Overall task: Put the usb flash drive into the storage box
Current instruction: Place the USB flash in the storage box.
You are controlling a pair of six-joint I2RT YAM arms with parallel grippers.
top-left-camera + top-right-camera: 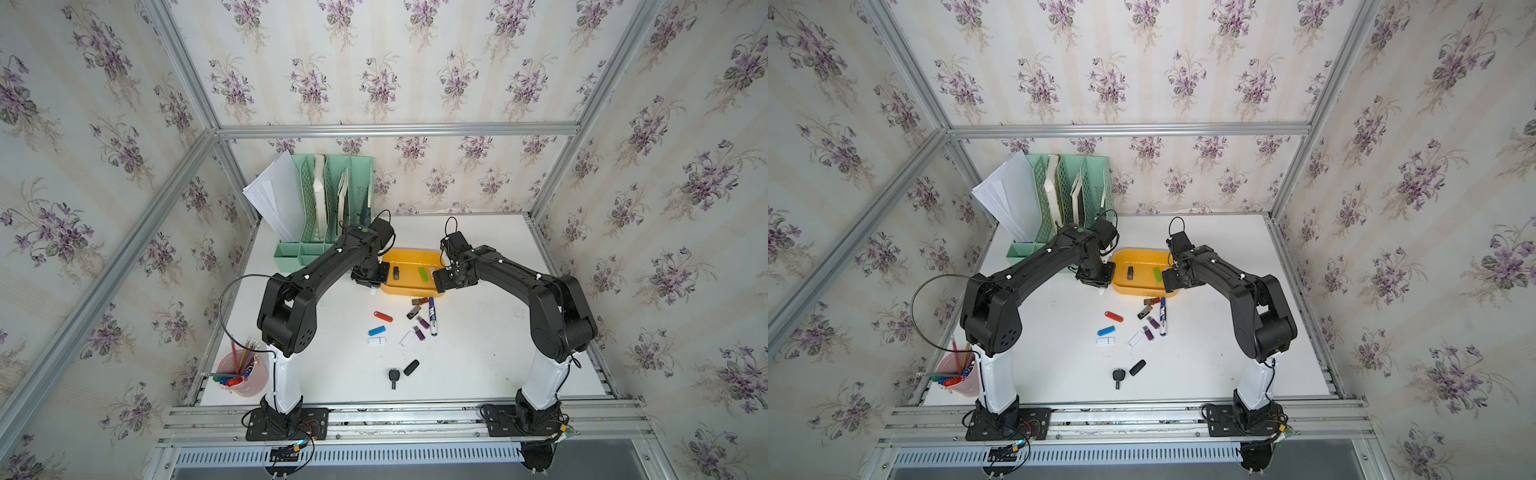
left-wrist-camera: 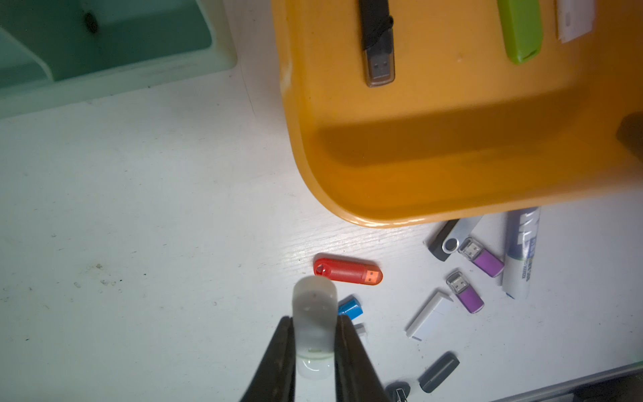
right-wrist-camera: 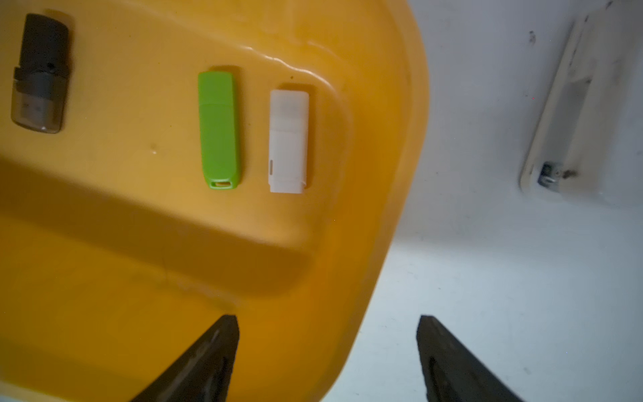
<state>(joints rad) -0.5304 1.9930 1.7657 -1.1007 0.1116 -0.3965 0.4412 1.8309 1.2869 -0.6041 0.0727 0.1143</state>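
Clock read with 12 away from the arm bases.

Nearest, at the 8 o'clock corner of the white tabletop [image 1: 478,365]: pink cup of pencils and pens [image 1: 254,384]. Mid-tabletop: black key-shaped drive [image 1: 392,376], with a black oval drive [image 1: 411,367] at its 2 o'clock.

Farther out, a loose scatter: white capped drive [image 1: 377,340], blue drive [image 1: 376,331], nearer purple drive [image 2: 468,296], farther purple drive [image 2: 485,259], red oval drive [image 1: 382,316] and a blue-and-white marker pen [image 1: 432,318].

Beyond these is the shallow yellow-orange plastic storage box [image 1: 409,289], long side running 9 to 3. Lying inside, from 9 to 3: black drive with clear cap [image 1: 396,272], lime-green drive [image 1: 423,274], white drive [image 3: 288,141].

Left hand [image 2: 315,320] sits just outside the box's 8 o'clock corner. Its jaws are pinched tight on a frosted clear usb flash drive [image 2: 315,306], which is over bare tabletop, not in the box.

Right hand [image 3: 327,318] is over the box's 3 o'clock end, jaws spread wide, nothing between them.

Far back at 11 o'clock: mint-green file organizer [image 1: 332,183] holding white papers.
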